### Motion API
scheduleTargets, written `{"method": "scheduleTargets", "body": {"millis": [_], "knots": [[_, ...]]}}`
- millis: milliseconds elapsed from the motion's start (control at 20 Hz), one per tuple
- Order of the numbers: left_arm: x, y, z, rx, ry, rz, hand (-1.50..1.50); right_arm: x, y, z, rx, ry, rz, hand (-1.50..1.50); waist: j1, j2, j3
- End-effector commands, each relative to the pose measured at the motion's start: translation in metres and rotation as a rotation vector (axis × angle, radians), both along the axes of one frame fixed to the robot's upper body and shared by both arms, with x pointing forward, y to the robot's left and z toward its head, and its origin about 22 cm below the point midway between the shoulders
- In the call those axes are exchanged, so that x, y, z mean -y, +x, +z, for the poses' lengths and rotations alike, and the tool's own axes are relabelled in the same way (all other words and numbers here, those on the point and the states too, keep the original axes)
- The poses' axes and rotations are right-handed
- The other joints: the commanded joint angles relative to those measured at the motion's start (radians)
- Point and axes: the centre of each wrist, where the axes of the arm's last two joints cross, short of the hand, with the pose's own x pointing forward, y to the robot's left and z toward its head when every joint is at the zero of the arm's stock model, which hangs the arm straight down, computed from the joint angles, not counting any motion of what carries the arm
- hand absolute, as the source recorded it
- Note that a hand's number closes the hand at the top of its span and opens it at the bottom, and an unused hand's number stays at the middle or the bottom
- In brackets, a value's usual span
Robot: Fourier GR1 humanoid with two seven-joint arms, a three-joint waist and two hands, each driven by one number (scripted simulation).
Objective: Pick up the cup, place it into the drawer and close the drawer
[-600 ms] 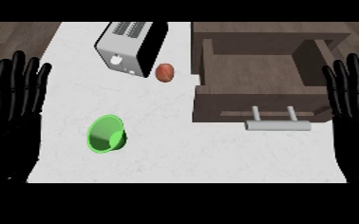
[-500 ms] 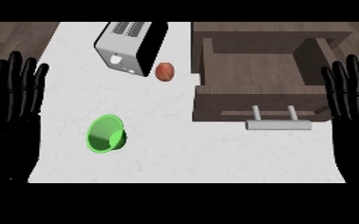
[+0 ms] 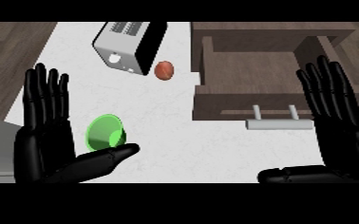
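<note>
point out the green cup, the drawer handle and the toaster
green cup [image 3: 105, 133], head view, on its inner wall
pale bar handle of the brown wooden drawer [image 3: 278, 123], head view, on the bar
silver and black toaster [image 3: 119, 47], head view, on its silver side

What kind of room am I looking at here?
Most likely a kitchen. A silver and black toaster stands on a white speckled counter, a dark wooden drawer with a pale bar handle is pulled open, and a green cup lies nearby.
</note>
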Motion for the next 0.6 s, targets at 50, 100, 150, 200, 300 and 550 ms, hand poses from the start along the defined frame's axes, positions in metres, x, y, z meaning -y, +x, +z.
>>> {"method": "scheduleTargets", "body": {"millis": [50, 100, 150, 200, 300, 550], "knots": [[0.017, 0.001, -0.003, -0.024, -0.053, 0.018, -1.50, -0.008, 0.002, 0.009, -0.018, 0.019, 0.033, -1.50, 0.002, 0.000, 0.000], [0.017, -0.006, -0.005, -0.012, -0.061, 0.035, -1.50, 0.003, 0.012, 0.003, -0.019, 0.014, 0.045, -1.50, 0.003, 0.000, 0.000], [0.012, -0.016, 0.003, -0.026, -0.077, 0.022, -1.50, 0.012, -0.006, 0.008, -0.002, 0.025, 0.025, -1.50, 0.002, 0.000, 0.001], [0.030, 0.006, 0.003, -0.015, -0.056, 0.018, -1.50, -0.014, 0.003, 0.003, -0.007, 0.015, 0.019, -1.50, 0.001, 0.000, 0.000], [0.021, 0.013, -0.003, -0.024, -0.055, 0.033, -1.50, -0.006, 0.011, -0.009, -0.010, 0.025, 0.021, -1.50, 0.002, 0.001, 0.000], [0.004, 0.007, 0.001, -0.036, -0.066, 0.034, -1.50, -0.001, 0.005, -0.007, -0.008, 0.024, 0.024, -1.50, 0.002, 0.000, 0.000]]}}
